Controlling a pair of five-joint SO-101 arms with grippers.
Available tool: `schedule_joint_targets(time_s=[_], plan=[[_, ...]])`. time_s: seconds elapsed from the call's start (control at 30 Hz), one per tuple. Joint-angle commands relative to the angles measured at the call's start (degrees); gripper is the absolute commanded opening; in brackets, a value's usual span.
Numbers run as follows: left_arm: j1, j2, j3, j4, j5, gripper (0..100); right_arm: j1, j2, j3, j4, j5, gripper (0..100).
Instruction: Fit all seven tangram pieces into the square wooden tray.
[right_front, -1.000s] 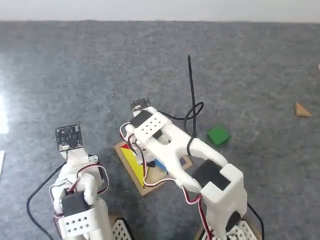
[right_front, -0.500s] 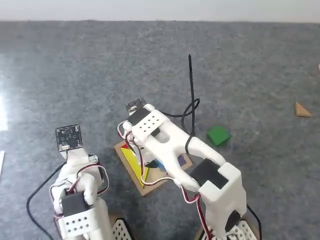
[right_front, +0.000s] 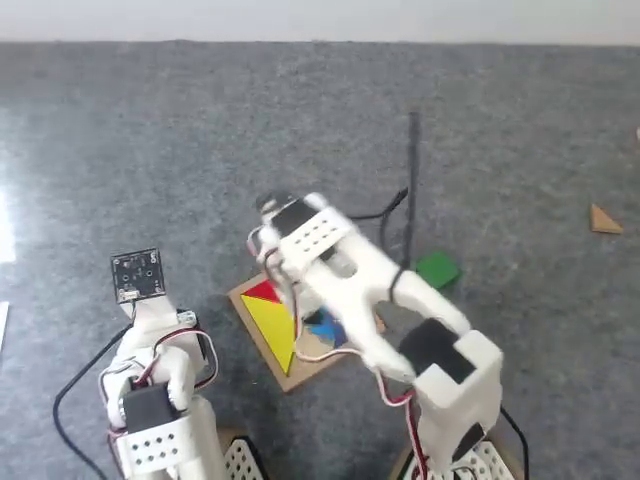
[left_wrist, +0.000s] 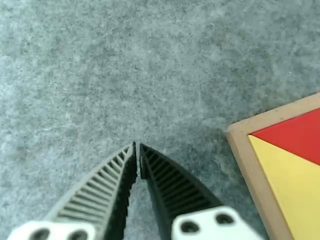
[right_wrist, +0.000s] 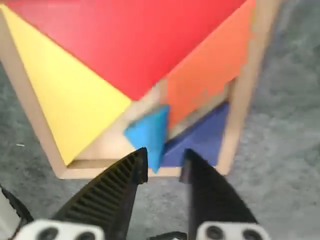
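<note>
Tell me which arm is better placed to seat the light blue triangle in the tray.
Right, probably. The right claw is open over the tray, at the light blue triangle. The left claw is shut over carpet beside the tray's corner.

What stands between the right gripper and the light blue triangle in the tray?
Nothing visible: the right gripper is open directly over the light blue triangle, which lies in the wooden tray.

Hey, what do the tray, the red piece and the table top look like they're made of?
Tray: likely bare wood, matte tan rim. Red piece: probably painted wood, flat even colour. Table top: grey mottled, fuzzy-looking, maybe felt or carpet; can't be sure.
</note>
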Motion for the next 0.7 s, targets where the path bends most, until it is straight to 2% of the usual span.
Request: schedule_joint_targets(time_s=[0.0, 0.1, 0.2, 0.43, 0.67], plan=[[-0.18, -1.05, -0.40, 0.44, -0.26, 1, 2.59, -5.23, -0.70, 3.47, 4.57, 7.4], [-0.18, -1.05, -0.40, 0.44, -0.26, 1, 3.65, -5.49, 1.85, 2.77, 4.75, 6.5], [-0.18, -1.05, -0.40, 0.44, -0.26, 1, 3.65, -5.41, 4.92, -1.89, 4.92, 0.3], [-0.18, -1.05, -0.40, 0.44, -0.26, 1, 3.82, -5.85, 11.69, -6.90, 6.59, 0.6], [-0.18, -1.05, -0.40, 0.44, -0.26, 1, 9.45, -5.41, 13.36, -15.78, 7.21, 0.6]])
